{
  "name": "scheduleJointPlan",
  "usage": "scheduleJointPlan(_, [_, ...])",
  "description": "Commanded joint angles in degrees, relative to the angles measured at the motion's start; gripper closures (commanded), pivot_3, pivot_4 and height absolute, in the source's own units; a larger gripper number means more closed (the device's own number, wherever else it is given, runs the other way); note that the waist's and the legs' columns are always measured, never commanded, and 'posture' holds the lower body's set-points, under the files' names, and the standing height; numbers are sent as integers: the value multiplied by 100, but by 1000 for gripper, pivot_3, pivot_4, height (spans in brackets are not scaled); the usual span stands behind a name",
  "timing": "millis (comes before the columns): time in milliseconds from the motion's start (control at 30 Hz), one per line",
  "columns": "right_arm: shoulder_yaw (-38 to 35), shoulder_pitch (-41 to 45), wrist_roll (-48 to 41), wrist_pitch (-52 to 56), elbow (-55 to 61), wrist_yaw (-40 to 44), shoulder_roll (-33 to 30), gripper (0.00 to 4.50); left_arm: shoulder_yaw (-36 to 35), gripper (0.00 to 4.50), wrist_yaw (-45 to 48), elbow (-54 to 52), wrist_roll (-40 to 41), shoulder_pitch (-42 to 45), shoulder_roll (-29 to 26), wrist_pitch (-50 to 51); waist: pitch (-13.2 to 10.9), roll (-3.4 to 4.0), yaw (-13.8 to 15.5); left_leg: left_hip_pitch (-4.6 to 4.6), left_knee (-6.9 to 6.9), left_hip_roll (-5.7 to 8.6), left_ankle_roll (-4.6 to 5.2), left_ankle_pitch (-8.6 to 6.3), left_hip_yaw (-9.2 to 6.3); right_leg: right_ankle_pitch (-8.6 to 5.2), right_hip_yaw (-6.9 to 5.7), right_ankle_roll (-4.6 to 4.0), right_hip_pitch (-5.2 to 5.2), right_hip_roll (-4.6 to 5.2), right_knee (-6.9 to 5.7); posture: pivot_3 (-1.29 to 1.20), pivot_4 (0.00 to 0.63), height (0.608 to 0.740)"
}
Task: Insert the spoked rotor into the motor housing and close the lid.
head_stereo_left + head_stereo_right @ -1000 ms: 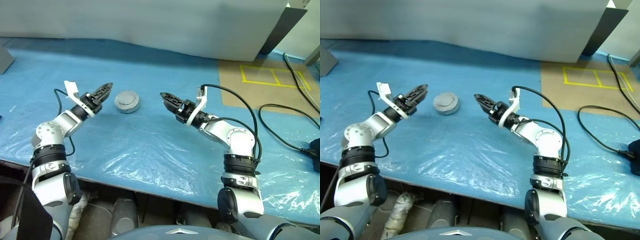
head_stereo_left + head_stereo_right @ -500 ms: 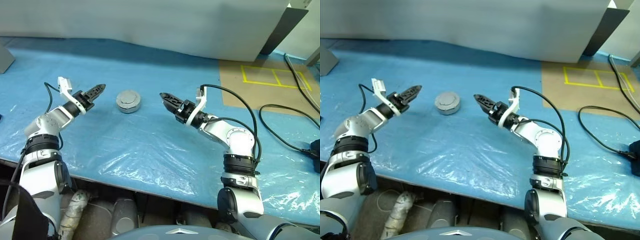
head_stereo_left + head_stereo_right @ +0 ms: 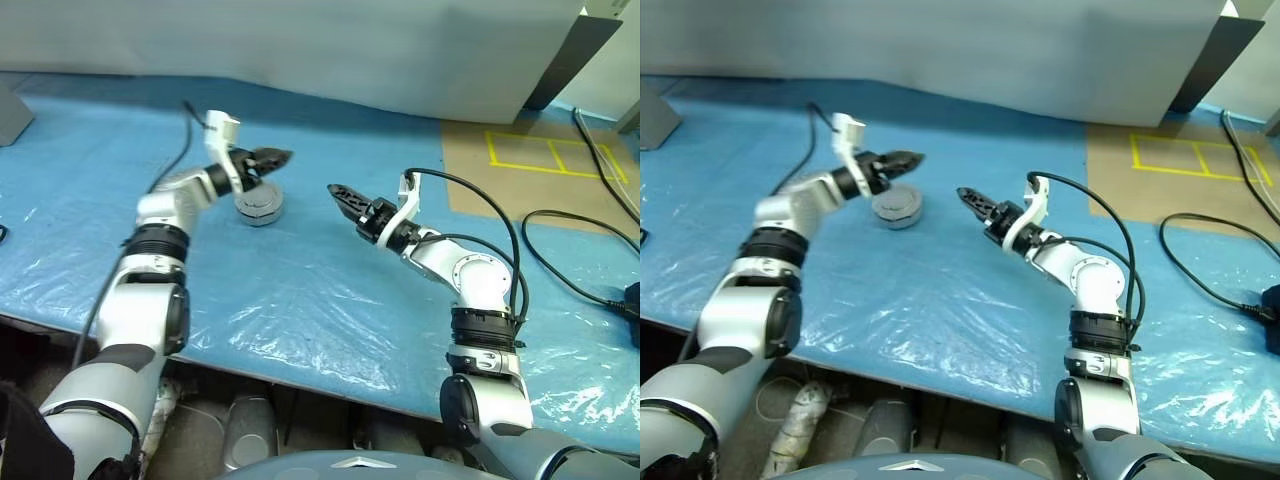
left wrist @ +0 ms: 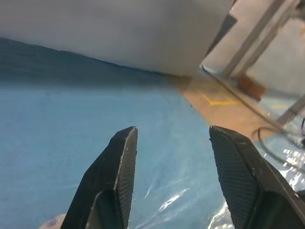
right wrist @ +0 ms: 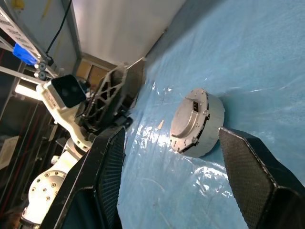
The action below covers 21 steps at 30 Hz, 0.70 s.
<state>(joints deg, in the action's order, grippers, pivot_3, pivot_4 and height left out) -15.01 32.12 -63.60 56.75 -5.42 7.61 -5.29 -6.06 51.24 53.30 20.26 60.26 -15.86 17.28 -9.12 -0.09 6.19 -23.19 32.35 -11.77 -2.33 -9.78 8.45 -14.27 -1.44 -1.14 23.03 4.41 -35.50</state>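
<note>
A squat round silver metal motor housing sits on the counter, which is covered in wrinkled blue plastic sheeting. A flat silvery-grey disc lid lies flush on top of it, smooth face outward, with a dark seam running round the side just under the lid and a small dark notch at the edge. The left gripper hangs just above the housing's far rim, its jaws apart and empty. The right gripper is off to the housing's right, well clear of it, pointing toward it with its jaws wide and holding nothing.
</note>
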Motion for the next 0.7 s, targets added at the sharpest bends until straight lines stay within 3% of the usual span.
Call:
scheduleJointPlan(33, [50, -82, 91, -59, 288, 67, 22, 1279, 146, 1985, -476, 227, -387, 319, 348, -614, -1, -1, -4, 0, 0, 0, 0, 0, 0, 0, 0, 0, 0, 0, 0, 0, 150, 740])
scheduleJointPlan(267, [83, -330, 242, -50, 506, -28, 80, 1279, 826, 1985, -1698, 462, -1493, 37, 991, -1326, -1, -1, -22, 4, 1, 0, 1, 0, 0, 0, 2, 0, -1, 0, -5, 0, 150, 740])
scheduleJointPlan(467, [71, -429, 309, -65, 548, -68, 125, 1279, 1286, 1985, -2821, 438, -2333, -331, 955, -1243, -1, -1, -39, 8, 4, -1, 1, 0, -1, 0, 3, 0, 0, 0, -10, 0, 150, 740])
scheduleJointPlan(700, [176, -384, 506, -20, 424, -40, 145, 1279, 1038, 1985, -3763, 446, -2494, -506, 520, -970, -1, -1, -72, 14, 12, -3, 1, 0, -3, 1, 4, 0, -3, -1, -18, 0, 150, 740])
